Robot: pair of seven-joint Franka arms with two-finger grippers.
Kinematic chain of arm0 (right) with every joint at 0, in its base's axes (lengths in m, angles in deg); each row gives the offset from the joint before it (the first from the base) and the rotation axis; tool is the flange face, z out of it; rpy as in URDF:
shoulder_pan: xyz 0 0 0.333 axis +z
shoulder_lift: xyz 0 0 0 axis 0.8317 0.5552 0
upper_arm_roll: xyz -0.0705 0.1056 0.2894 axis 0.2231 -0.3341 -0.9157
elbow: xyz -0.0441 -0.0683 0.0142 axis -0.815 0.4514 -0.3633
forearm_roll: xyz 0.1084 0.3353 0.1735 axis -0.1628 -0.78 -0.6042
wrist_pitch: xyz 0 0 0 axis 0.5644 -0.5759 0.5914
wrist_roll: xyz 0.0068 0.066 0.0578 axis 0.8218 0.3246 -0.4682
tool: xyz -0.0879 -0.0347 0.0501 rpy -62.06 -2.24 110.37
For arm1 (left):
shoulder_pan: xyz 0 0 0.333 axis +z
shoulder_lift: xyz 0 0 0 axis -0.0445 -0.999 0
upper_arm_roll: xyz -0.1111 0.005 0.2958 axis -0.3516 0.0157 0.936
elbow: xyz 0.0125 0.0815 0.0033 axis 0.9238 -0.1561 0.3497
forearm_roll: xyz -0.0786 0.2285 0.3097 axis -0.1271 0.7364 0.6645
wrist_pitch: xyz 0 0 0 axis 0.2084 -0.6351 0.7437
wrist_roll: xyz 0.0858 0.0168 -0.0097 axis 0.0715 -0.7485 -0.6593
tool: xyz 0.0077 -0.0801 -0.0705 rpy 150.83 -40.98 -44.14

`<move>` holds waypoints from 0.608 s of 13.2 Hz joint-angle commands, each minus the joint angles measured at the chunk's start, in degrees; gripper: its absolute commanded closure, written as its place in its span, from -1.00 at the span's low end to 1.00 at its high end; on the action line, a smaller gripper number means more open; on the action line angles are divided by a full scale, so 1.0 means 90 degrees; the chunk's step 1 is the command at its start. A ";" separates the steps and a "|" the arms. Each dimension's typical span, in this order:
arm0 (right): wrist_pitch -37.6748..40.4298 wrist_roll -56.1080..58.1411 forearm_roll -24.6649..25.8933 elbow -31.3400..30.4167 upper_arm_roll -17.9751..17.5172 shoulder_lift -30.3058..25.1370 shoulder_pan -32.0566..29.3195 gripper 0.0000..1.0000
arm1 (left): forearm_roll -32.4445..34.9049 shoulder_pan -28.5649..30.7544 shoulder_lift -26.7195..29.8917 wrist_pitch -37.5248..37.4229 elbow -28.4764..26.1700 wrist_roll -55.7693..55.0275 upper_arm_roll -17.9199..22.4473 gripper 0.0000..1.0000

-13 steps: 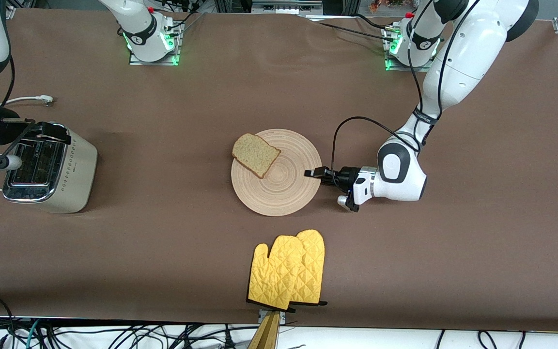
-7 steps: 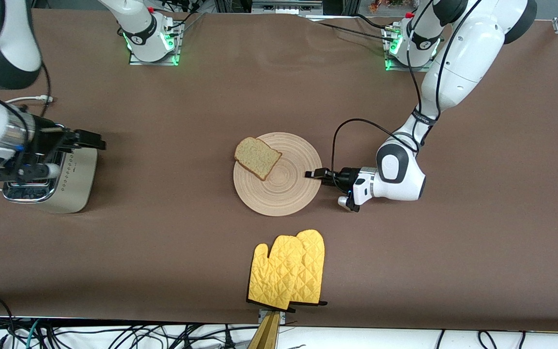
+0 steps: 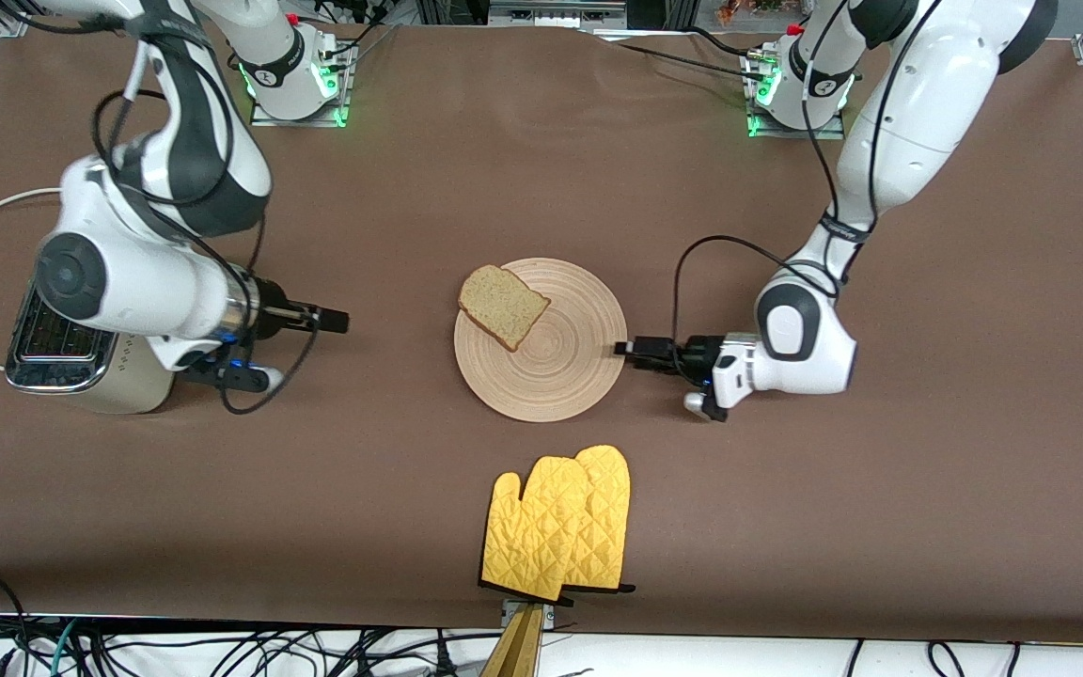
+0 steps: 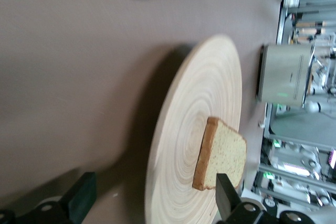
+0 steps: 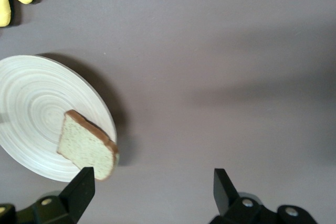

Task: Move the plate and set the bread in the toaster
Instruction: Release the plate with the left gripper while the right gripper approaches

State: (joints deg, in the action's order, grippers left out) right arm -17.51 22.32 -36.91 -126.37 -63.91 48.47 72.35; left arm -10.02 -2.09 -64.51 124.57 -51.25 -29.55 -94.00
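the cream two-slot toaster (image 3: 90,362) sits at the right arm's end of the surface. beside it the right hand (image 3: 333,321) hovers spread wide, aimed at the bread slice (image 3: 502,305) overhanging the wooden plate (image 3: 541,353). the left hand (image 3: 628,349), also wide (empty), sits just off the plate's rim. the reach for the bread seems underway; next comes pinching the slice by its crust.

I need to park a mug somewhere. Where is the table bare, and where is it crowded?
Bare brown table lies toward the left arm's end, and between the cream toaster and the round wooden plate. It is crowded around the plate: bread slice, yellow oven mitts, left pincer.
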 commanded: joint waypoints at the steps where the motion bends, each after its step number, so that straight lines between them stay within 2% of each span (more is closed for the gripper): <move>1: -0.0173 -0.0874 -0.0222 -0.0033 0.0038 0.0146 0.0234 -1.00 | 0.0435 0.0339 0.1300 -0.0090 -0.0943 -0.0083 0.0191 -1.00; 3: -0.0455 -0.1635 -0.0242 -0.0237 0.0038 0.0215 0.0498 -1.00 | 0.1469 0.0370 0.2013 -0.0070 -0.1169 -0.0987 0.0240 -1.00; 6: -0.1294 -0.2447 -0.0242 -0.0842 0.0029 0.0225 0.0966 -1.00 | 0.3761 0.0292 0.3389 -0.0041 -0.1500 -0.2968 0.0230 -1.00; 7: -0.1567 -0.2682 -0.0242 -0.1018 0.0029 0.0235 0.1132 -1.00 | 0.4572 0.0263 0.3916 -0.0050 -0.1782 -0.3342 0.0221 -1.00; 8: -0.1763 -0.2906 -0.0242 -0.1136 0.0029 0.0302 0.1289 -1.00 | 0.5044 0.0166 0.4395 -0.0050 -0.2114 -0.3501 0.0201 -1.00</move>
State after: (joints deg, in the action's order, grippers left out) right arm -30.07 -0.67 -38.20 -133.56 -63.99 51.77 81.98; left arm 28.91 0.79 -34.26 123.27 -62.28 -57.58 -92.41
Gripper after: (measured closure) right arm 0.000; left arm 0.000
